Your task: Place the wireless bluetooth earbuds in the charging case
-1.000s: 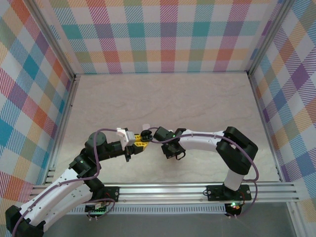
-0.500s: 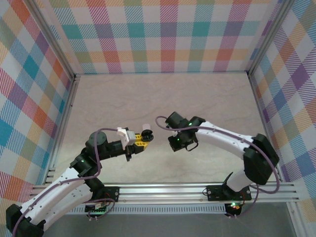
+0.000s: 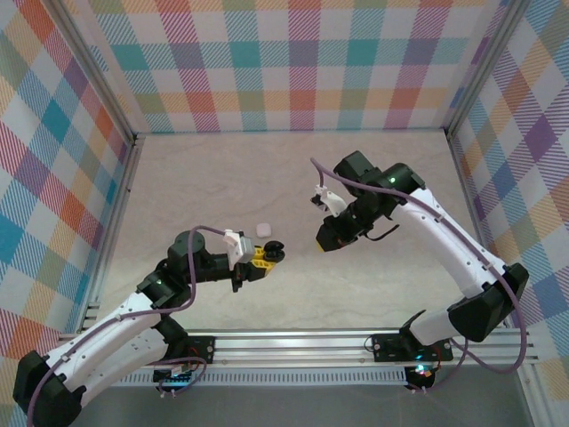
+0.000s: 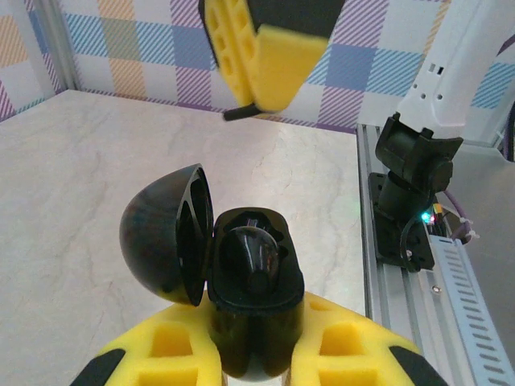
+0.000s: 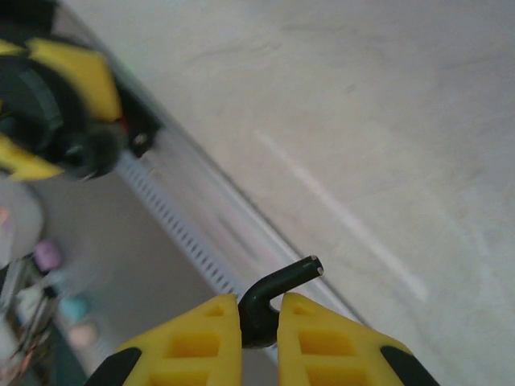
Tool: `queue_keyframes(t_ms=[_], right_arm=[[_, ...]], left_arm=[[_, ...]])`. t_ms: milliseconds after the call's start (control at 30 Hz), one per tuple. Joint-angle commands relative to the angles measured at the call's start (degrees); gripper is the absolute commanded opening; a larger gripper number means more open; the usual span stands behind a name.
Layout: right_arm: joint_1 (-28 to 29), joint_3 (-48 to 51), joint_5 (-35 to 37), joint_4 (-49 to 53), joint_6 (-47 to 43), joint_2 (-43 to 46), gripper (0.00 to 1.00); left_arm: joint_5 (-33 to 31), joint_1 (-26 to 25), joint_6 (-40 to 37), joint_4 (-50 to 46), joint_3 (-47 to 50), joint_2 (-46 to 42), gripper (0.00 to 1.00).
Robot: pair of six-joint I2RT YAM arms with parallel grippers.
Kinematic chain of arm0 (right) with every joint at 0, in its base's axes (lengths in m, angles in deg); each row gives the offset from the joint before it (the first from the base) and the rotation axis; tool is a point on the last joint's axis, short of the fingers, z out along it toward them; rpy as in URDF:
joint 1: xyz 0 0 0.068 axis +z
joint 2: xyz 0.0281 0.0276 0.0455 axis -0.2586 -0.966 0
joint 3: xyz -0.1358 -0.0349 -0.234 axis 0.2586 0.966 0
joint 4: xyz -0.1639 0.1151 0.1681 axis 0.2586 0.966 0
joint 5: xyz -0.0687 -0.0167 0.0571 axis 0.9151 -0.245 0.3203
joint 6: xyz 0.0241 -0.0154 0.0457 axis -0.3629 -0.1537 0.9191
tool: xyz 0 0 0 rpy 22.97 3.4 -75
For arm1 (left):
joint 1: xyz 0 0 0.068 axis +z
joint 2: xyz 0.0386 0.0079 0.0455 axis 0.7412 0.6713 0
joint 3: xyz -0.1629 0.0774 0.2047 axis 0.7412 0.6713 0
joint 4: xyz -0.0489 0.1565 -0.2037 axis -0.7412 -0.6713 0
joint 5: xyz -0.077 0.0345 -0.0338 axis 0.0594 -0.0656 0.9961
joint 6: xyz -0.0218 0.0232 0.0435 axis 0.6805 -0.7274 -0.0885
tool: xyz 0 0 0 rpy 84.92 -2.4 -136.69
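**A:** While L claw [image 3: 265, 257] clamps the black case [image 3: 276, 254] in the overhead cam, where's R claw [image 3: 325, 240]?

**B:** Right of the case & a touch farther back. They're apart, w/ bare table [image 3: 293, 178] btwn them. R tips aim near-left, roughly at the case. Its jaws are almost together, but what they pinch is too small to tell from up there. A small white piece [image 3: 261, 229] lies just far of L claw; what it is, can't say.

**A:** L wrist cam?

**B:** Case sits upright btwn the yellow pads [image 4: 161, 354]. Lid [image 4: 165, 233] is swung open to the left & the cavity mouth faces up at the cam. Glossy shape inside; seated bud or bare socket, can't tell. R claw is at frame top, beyond the case. The stem of the black earbud [image 4: 239, 111] pokes out below its finger, slanting down-left.

**A:** R wrist cam?

**B:** Pads are pressed on the bud. Its body is mostly hidden btwn them; the stem runs out past the tips & hooks up-right. Long axis slants across the fingers. L claw w/ the case is a blur at upper left.

**A:** So what does the move hinge on?

**B:** My read: R arm does most of the travelling, near-left & down onto the open mouth. L arm also moves a bit, bringing the case right toward R claw. The stem leads, so a stem-first entry looks workable. The wrist likely needs tilting first so the stem axis lines up w/ the socket's depth.
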Motion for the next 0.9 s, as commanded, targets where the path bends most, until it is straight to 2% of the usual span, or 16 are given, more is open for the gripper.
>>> queue_keyframes(t_ms=[0,200,333,567,867], right_arm=[[-0.04,-3.84,-10.12,10.60,-3.36,-1.22,0.13],[0.08,-5.04,-17.32,11.50,-1.49,-0.23,0.12],[0.24,-3.57,-19.62,11.12,-1.22,-0.40,0.11],[0.26,-3.95,-25.34,6.18,-0.01,-1.17,0.11],[0.28,-3.47,-24.91,3.04,1.05,-3.39,0.11]], left_arm=[[2.95,-0.60,-2.67,3.55,-3.45,1.68,0.00],[3.74,-0.70,-5.86,2.01,-7.34,7.08,0.00],[4.23,-1.09,-8.19,2.32,-9.47,10.70,0.00],[7.46,-2.54,-9.48,5.14,-11.09,14.49,0.00],[8.49,-2.90,-9.62,6.25,-10.74,13.78,0.00]])
